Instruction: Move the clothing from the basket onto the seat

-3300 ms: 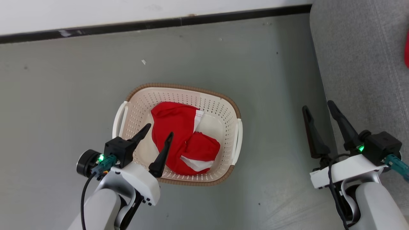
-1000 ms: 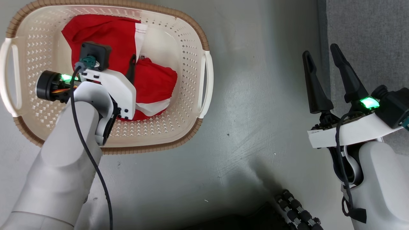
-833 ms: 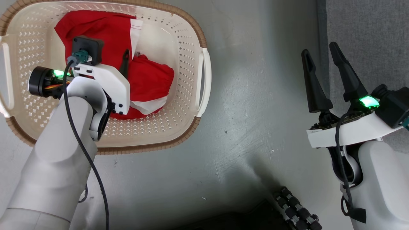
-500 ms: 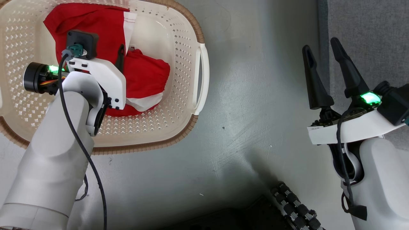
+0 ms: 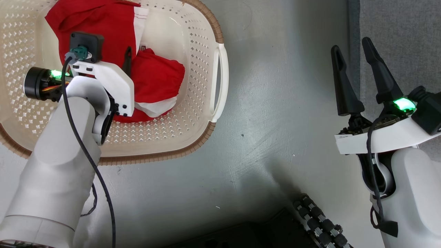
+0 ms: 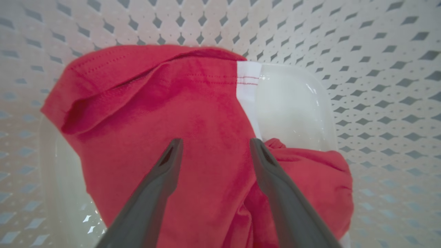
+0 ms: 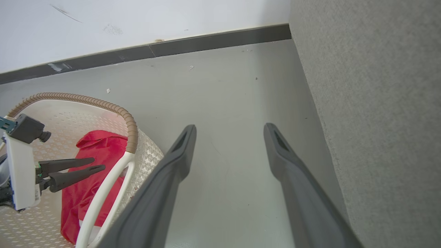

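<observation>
The cream basket (image 5: 193, 113) stands on the floor at the upper left, with the red and white clothing (image 5: 155, 75) crumpled inside. My left gripper (image 6: 216, 142) points down into the basket, open, its fingertips just above the red clothing (image 6: 206, 110) and nothing between them. One of its dark fingers (image 5: 127, 60) shows beside the white wrist housing. My right gripper (image 5: 349, 44) stands open and empty over the floor, next to the grey seat (image 5: 403, 34). The right wrist view shows the seat (image 7: 372, 86) to the right of that gripper (image 7: 231, 126) and the basket (image 7: 131, 127) to its left.
Grey floor (image 5: 275, 103) lies between basket and seat. A white wall with a dark skirting (image 7: 206, 43) runs behind them. Part of my dark wheeled base (image 5: 317, 220) shows at the bottom of the head view.
The head camera has shifted, so the basket sits further up and left in the picture. My left gripper stays open over the clothing. The right arm has moved lower.
</observation>
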{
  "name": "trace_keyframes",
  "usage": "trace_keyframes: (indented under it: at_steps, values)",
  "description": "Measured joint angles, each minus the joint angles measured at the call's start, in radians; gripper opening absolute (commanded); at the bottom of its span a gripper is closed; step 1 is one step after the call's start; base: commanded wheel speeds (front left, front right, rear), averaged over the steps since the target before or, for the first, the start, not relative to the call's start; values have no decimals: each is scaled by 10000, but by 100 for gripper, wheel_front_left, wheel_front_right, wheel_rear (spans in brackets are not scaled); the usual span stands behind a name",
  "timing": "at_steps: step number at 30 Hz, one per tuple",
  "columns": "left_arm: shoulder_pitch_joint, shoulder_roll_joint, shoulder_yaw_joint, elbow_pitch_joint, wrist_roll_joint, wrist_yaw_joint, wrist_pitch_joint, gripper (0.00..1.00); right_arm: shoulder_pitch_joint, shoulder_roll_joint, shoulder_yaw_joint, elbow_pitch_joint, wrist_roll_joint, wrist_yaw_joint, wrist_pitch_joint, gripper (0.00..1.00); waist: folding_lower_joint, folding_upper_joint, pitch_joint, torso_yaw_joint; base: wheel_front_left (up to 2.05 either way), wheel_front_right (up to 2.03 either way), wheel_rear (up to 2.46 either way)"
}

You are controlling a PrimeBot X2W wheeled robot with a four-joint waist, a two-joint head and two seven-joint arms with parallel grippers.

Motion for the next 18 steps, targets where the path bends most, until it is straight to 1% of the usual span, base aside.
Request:
trace_keyframes:
  at_steps: [8,12,18]
  values:
    - [-1,-174,-115,376,-84,-144,-75,100,104,0,-54,-25,0,0,0,100,0,0,-4,-3,0,0,0]
    - [-1,-299,-167,569,-136,-360,-75,100,207,0,-59,-31,0,0,0,100,0,0,2,6,0,0,0]
    - [-1,-337,-198,880,-297,-558,-75,100,206,0,-94,-81,0,0,0,100,1,0,5,18,0,0,0]
